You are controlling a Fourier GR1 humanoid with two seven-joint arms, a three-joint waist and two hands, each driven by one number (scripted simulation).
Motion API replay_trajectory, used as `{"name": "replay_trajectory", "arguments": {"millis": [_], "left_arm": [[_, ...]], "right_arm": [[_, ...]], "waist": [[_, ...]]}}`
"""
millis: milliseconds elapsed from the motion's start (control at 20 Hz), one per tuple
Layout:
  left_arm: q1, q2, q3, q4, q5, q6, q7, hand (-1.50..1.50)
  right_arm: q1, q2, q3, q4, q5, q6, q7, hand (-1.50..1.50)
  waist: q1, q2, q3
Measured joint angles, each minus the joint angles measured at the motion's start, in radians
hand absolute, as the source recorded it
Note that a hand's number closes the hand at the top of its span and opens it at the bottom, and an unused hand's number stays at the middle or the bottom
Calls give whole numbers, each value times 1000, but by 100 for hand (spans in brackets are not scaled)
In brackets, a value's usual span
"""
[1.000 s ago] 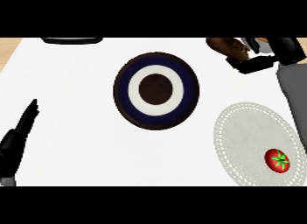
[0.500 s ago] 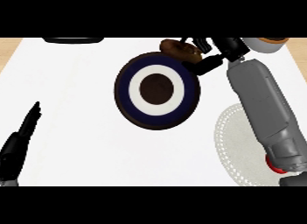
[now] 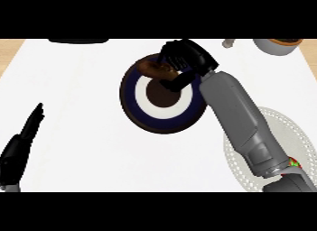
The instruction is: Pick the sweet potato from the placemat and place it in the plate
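Observation:
A round plate (image 3: pixel 135 104) with a dark blue rim, a white ring and a brown centre lies mid-counter. My right hand (image 3: pixel 182 57) hangs over the plate's far edge, its fingers curled round the brown sweet potato (image 3: pixel 149 68), which shows at the hand's left side over the blue rim. The grey right forearm runs from the lower right across the white lacy placemat (image 3: pixel 295 135). At the left edge, my left hand (image 3: pixel 22 145) rests open on the counter, fingers straight and pointing away from me.
A red tomato (image 3: pixel 293 163) peeks out beside the forearm on the placemat. A white cup (image 3: pixel 276 45) stands at the far right corner, and a dark object (image 3: pixel 79 40) lies along the far edge. Wood floor shows at both sides of the white counter.
My right hand has carried the sweet potato leftward and toward me, from the far right of the counter to above the plate's far rim. The left hand has stayed still.

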Motion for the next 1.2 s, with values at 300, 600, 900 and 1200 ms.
{"name": "replay_trajectory", "arguments": {"millis": [300, 600, 900, 1200], "left_arm": [[-36, 7, 12, 49, 2, -11, -26, 0], [-20, 3, 11, 25, -3, -15, -18, 0], [-11, -9, 9, 21, -15, 0, -22, 0], [-16, -10, 11, 23, -15, -4, -21, 0]], "right_arm": [[-38, 27, 38, 147, -106, -95, 65, -150], [-50, 31, 7, 202, -227, -146, -6, -150], [-55, 1, -131, 207, -352, -179, -38, -150], [-23, -104, -267, 256, -476, -79, -101, -150]], "waist": [[15, 4, 0], [14, 5, 0], [3, 4, 1], [6, 10, 1]]}}
